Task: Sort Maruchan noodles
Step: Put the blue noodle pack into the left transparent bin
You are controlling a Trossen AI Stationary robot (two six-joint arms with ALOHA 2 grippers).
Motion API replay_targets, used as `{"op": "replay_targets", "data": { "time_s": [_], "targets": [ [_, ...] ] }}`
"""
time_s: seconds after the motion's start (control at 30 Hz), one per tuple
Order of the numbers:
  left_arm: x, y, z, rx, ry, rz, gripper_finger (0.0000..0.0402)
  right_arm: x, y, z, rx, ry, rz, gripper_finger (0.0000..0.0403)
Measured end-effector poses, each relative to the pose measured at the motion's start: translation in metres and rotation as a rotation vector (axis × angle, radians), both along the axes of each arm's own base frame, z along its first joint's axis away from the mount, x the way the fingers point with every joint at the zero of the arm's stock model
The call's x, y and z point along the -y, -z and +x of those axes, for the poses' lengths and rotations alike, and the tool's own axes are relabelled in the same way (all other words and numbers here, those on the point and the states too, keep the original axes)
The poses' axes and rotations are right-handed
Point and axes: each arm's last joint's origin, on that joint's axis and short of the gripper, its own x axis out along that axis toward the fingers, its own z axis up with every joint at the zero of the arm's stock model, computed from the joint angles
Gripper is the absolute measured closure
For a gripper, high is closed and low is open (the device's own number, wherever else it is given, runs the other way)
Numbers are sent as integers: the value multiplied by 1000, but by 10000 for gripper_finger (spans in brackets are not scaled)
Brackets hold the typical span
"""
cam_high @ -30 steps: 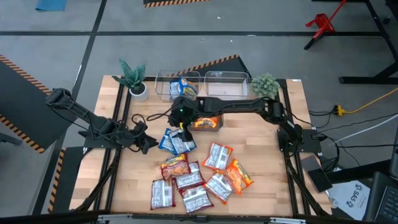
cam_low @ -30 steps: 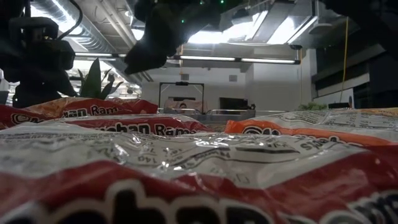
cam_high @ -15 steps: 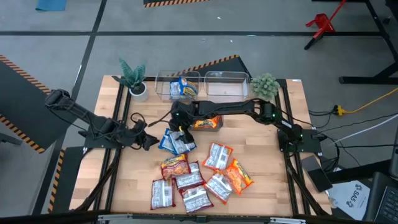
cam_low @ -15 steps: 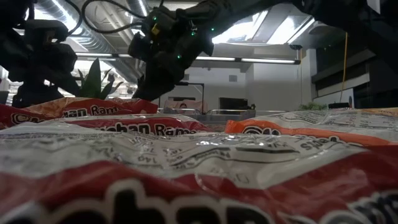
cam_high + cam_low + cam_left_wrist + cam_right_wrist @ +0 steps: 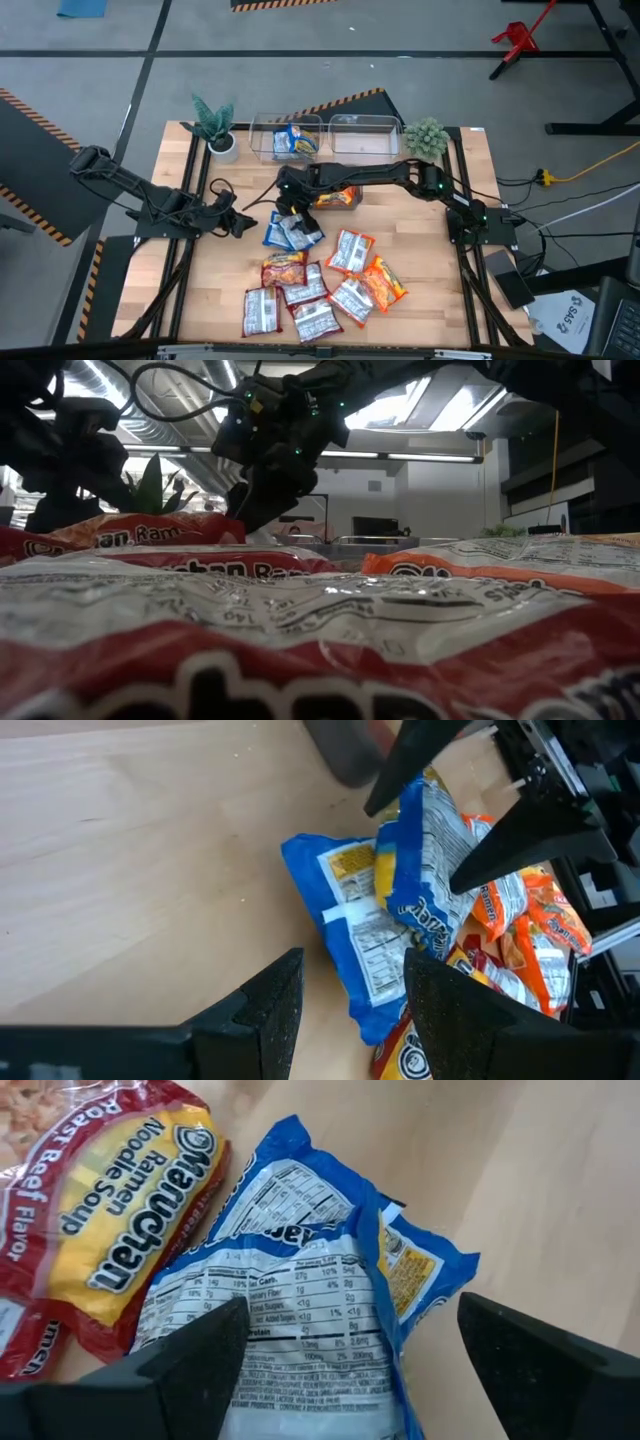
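Two blue-white Maruchan packets (image 5: 291,231) lie overlapped at mid-table. My right gripper (image 5: 290,207) hangs over them, open, at the upper blue packet (image 5: 290,1345). That packet rests on the lower blue one (image 5: 415,1260). My left gripper (image 5: 240,222) waits open just left of the pair, its fingers short of the lower packet (image 5: 350,925). A third blue packet (image 5: 295,140) lies in the left clear bin. Several red, orange and brownish packets (image 5: 315,285) are spread toward the near edge. A Roast Beef packet (image 5: 110,1230) lies beside the blue pair. My right gripper comes from above, pointing down, one finger over the face of the upper blue packet (image 5: 425,870), the other beyond its edge. I cannot tell whether they touch it. The packet lies tilted on the lower blue packet.
Two clear bins (image 5: 362,135) stand at the far edge between two potted plants (image 5: 215,125) (image 5: 425,135). A dark tray holding an orange packet (image 5: 335,197) sits just beside my right arm. Bare wood shows left of the packets (image 5: 215,280) and on the right (image 5: 430,260).
My right gripper has moved mainly down over the blue pair, ending with its open fingers at the upper blue packet. The blue pair has shifted slightly toward the table's right.
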Motion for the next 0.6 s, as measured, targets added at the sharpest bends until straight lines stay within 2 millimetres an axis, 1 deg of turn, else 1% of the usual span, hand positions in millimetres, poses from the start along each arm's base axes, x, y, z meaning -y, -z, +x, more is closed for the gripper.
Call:
{"op": "replay_targets", "data": {
  "time_s": [0.1,0.23,0.37,0.6],
  "targets": [
    [0,0,0,0,-3,0,234,0,1,-2,-30,-2,7,80],
    [0,0,0,0,-3,1,234,-1,2,-3,-50,-3,10,122],
    [0,0,0,-2,0,6,234,-1,1,-3,-52,-3,9,176],
    [0,0,0,-3,1,8,234,-1,2,-3,-56,-1,5,287]
  ]
}}
